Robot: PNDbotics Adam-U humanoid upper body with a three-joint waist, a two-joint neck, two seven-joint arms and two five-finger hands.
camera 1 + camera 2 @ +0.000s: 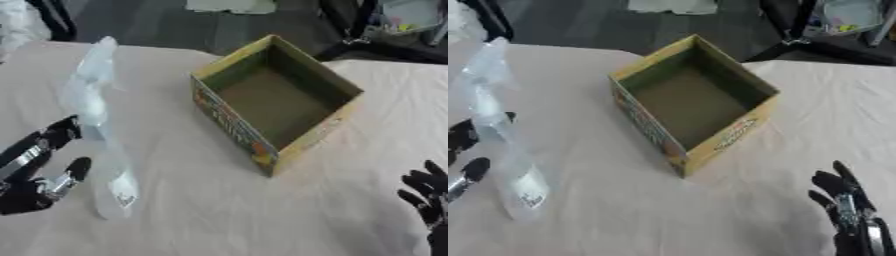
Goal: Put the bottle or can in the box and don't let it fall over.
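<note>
1. The left hand (pixel 39 170) comes in from the lower left, black with silver parts, and sits right beside a clear plastic bottle (pixel 101 135). One finger reaches to the bottle's side about mid-height and another lies lower down by its body; they are spread open beside it and do not close round the bottle.
2. The bottle is see-through and blurred. It stands tilted, with its upper end leaning up and away towards the far left and its lower end near the front of the counter (pixel 219 210). A small white label with dark marks shows near the lower end.
3. The bottle is outside the box (pixel 276 102), well to the box's left, with bare counter between them.
4. The box is an open cardboard carton with yellow walls and printed colours on its outer sides. It sits upright near the middle of the counter, turned so that one corner points towards the front. Its inside is a plain dull brown and holds nothing that can be seen.
5. The right hand (pixel 846 202) rests at the lower right corner, fingers straight and pointing up, spread and relaxed, holding nothing. It is well apart from the box and the bottle.
6. The counter is covered with a pale, slightly creased cloth. Beyond its far edge lies a dark floor with some dark stands and a few unclear objects.
</note>
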